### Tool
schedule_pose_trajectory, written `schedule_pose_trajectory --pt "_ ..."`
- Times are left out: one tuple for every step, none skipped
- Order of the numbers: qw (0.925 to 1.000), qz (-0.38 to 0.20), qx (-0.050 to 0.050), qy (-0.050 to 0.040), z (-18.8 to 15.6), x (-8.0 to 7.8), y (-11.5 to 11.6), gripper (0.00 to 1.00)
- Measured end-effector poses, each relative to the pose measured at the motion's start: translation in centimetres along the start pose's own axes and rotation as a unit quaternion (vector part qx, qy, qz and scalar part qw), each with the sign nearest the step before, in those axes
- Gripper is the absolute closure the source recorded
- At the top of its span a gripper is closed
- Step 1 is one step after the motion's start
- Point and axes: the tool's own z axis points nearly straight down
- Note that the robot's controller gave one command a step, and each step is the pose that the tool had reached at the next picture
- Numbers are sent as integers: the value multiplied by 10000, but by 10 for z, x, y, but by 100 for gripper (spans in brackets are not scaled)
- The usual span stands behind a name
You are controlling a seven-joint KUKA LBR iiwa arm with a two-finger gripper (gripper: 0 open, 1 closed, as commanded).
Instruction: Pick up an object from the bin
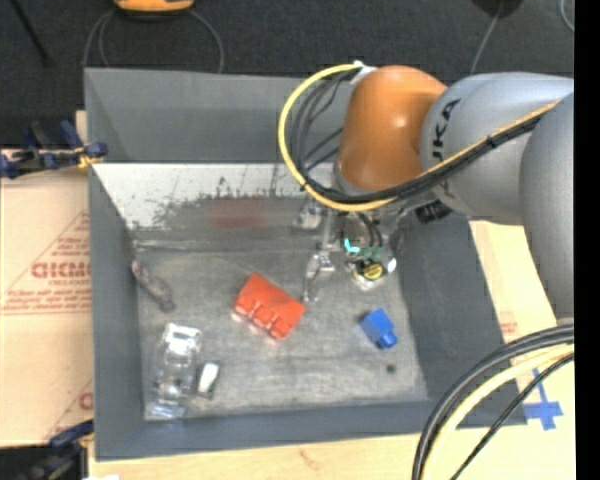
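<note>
The grey metal bin [110,298] holds a handful of loose things spread over its floor. Near the middle lies a red-orange ribbed block [268,306], set slantwise. Between it and the bin's right wall is a small blue piece [379,329], apart from the block. In the bin's front left corner sits a clear plastic piece [177,368] with a small white piece [209,376] just beside it. A bent grey metal piece [155,283] lies near the left wall.

The arm, with its orange cover [385,128], reaches over the bin's back right part. The gripper [320,271] hangs low just beside the back right end of the red-orange block. Whether it touches the block cannot be told, nor whether it is released or clenched. Nothing is seen held in it.
</note>
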Motion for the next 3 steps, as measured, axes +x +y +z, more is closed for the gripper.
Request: schedule_pose_trajectory --pt "9903 -1385 1 -49 66 50 31 0" --pt "9905 -1373 -3 -48 66 50 31 100" --pt "9922 -1246 12 -77 -78 57 12 100"
